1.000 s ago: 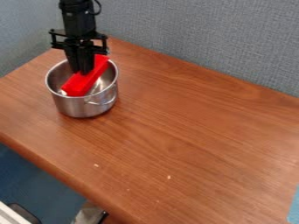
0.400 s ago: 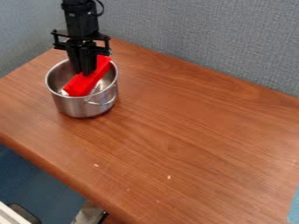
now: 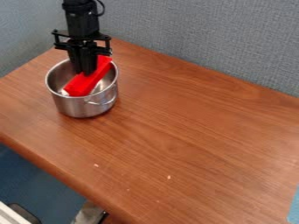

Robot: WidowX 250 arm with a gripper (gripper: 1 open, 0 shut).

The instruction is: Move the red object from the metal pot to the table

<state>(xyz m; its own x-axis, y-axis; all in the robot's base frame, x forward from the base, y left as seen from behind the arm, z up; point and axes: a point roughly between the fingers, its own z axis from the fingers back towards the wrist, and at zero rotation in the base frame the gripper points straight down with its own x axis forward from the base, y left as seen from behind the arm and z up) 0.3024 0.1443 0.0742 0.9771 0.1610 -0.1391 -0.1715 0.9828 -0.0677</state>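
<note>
Pointing straight down, the black tool (image 3: 84,66) reaches into the metal pot (image 3: 82,91) at the far left of the worktop (image 3: 176,122). Its fingers are drawn close together, their tips sunk below the rolled rim and meeting the red object (image 3: 87,79) — they look pinched on it, though the exact contact is hidden by the tool's own dark body.

That red object lies inside the pot, tilted, with its upper end leaning against the far right part of the rim beside the tool and its lower end down toward the pot's near left side. It is a bright red, flat-sided block, and part of its middle is covered by the fingers.

Shiny and straight-sided, the pot stands upright near the worktop's left edge, with 1 small handle showing on its front right side. Brown wood with reddish grain makes up the worktop, which spreads wide to the right and toward the viewer, with a rounded corner at the near edge. A few pale specks dot the wood toward the front. Behind it all rises a grey-blue textured wall (image 3: 211,35).
</note>
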